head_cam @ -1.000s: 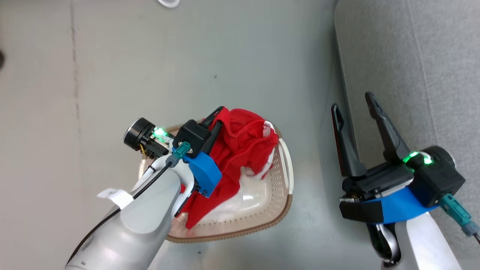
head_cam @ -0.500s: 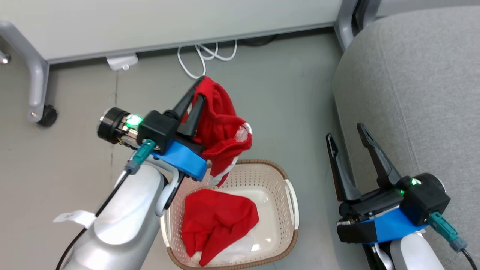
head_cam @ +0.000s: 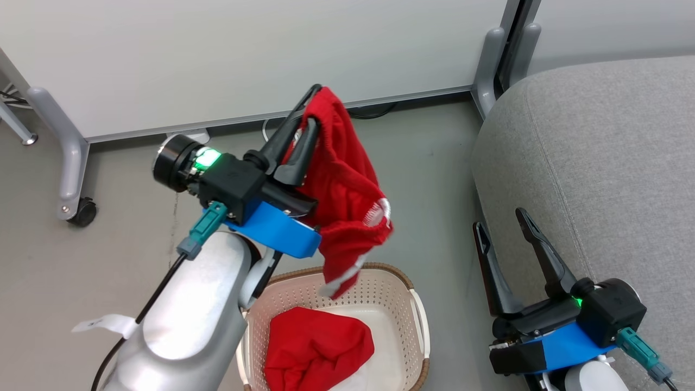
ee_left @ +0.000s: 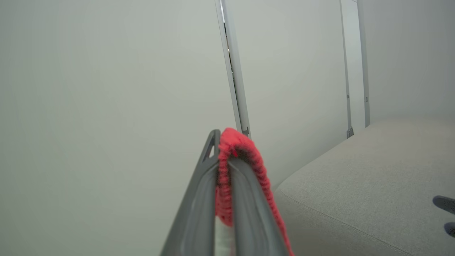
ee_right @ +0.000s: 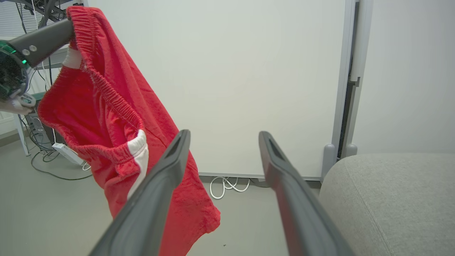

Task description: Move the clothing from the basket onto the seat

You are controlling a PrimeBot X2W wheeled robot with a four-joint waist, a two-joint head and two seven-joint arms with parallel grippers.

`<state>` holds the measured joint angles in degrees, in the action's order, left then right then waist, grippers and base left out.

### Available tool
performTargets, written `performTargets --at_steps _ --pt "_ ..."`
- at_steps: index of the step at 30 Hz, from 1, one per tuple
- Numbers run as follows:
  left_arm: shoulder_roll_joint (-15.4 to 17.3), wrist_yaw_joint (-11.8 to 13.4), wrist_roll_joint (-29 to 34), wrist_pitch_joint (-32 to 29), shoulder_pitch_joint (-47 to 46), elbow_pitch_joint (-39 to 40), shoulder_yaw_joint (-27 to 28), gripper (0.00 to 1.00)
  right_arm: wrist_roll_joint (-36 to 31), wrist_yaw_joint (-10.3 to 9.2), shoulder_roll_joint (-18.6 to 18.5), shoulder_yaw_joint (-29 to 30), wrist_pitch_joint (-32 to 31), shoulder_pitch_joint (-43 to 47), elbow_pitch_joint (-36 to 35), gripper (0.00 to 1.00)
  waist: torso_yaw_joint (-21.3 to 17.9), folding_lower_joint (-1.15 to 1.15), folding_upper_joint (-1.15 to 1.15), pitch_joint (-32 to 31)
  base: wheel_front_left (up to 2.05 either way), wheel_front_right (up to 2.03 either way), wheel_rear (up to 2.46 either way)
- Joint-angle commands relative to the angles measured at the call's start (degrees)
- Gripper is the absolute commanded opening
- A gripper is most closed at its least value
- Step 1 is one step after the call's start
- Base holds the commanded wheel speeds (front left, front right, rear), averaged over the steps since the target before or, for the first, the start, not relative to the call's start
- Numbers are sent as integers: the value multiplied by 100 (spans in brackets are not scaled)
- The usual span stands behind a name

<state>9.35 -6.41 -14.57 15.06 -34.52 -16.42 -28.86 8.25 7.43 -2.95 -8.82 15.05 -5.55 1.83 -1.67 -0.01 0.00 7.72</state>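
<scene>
Sofa (head_cam: 597,163), light grey and by far the biggest thing, takes up the right of the head view. Left of it, on the floor (head_cam: 423,163), stands the cream basket (head_cam: 419,326), with the plain red garment (head_cam: 320,347) crumpled inside. Above the basket's far rim hangs the red garment with white trim (head_cam: 347,184), its elastic waistband pinched between the pressed-together fingers of the left gripper (head_cam: 315,104). The right gripper (head_cam: 499,219) hovers beside the sofa's edge, fingers spread wide, holding nothing.
</scene>
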Motion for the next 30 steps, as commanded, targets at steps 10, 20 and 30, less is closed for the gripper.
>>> performTargets --at_steps 10,20,30 --pt "-48 -54 -105 -246 -196 203 -308 0 -30 12 9 -80 20 19 -70 100 11 1 0 -68 0 0 0" --pt "-94 -63 -148 -223 -220 176 -472 0 -292 11 -259 -841 20 -829 -266 100 46 1 0 -109 0 0 0" --pt "-184 -76 -159 -167 -289 140 -732 0 -706 7 -351 -1525 19 -1833 729 100 171 1 0 -106 0 0 0"
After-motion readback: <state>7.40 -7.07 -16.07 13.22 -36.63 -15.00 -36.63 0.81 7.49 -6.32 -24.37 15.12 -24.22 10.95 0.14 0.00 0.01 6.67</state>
